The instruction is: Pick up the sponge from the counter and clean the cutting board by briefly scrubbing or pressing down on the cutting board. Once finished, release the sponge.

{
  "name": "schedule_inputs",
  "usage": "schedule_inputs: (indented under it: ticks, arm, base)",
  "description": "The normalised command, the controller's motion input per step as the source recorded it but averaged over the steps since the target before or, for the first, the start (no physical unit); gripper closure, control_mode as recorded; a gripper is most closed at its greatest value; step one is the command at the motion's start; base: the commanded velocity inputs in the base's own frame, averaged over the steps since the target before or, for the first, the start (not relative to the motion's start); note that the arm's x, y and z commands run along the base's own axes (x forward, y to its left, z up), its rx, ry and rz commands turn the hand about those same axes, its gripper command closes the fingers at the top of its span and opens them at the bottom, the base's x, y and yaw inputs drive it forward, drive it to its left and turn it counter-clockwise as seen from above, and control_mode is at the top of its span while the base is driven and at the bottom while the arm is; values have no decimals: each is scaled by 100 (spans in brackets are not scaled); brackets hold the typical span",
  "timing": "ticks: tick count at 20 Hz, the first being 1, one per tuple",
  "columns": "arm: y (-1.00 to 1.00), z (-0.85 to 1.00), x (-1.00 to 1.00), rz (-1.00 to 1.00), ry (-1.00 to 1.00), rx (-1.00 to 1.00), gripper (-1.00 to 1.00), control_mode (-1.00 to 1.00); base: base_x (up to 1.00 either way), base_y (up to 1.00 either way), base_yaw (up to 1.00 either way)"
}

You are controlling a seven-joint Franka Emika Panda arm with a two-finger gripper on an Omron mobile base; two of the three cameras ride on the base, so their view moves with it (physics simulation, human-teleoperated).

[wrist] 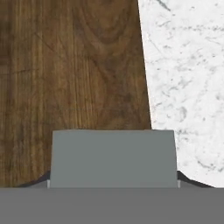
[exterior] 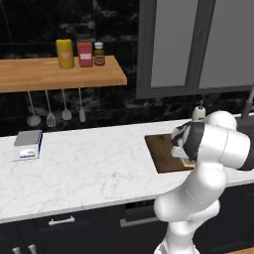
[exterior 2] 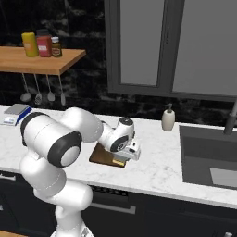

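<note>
The dark brown cutting board (exterior: 161,152) lies on the white marble counter (exterior: 89,168), partly hidden behind my arm. My gripper (exterior 2: 126,156) reaches down over the board's (exterior 2: 102,154) right end and is shut on the sponge (exterior 2: 119,161), whose yellow body shows under the hand. In the hand view the sponge's grey scouring top (wrist: 113,157) sits between the fingers of the gripper (wrist: 113,180), low over the board (wrist: 70,65) next to its edge, with bare counter (wrist: 188,65) to the right. A sliver of yellow sponge (exterior: 188,162) peeks out beside my forearm.
A soap dispenser (exterior 2: 168,119) stands behind the board. A sink (exterior 2: 208,157) with a faucet (exterior 2: 230,121) lies to the right. A grey-and-white box (exterior: 28,144) sits far left on the counter, below a wooden shelf (exterior: 59,74) with jars and hanging utensils (exterior: 49,111).
</note>
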Motion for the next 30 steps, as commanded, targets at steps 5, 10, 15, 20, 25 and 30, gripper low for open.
schedule_inputs:
  ticks: [5,10,15,20,25,30]
  arm:
    - [73,-13,-23,-3,-45,0,100,-100]
    - [44,26,42,-3,-5,0,100,-100]
    - [0,55,25,0,4,0,100,-100]
    - [14,3,-20,0,9,-3,100,-100]
    - [48,-7,-32,0,0,-2,100,-100]
    - [14,0,53,4,1,5,100,-100]
  base:
    - [0,0,0]
    - [0,0,0]
    - [0,0,0]
    - [0,0,0]
    - [0,0,0]
    - [0,0,0]
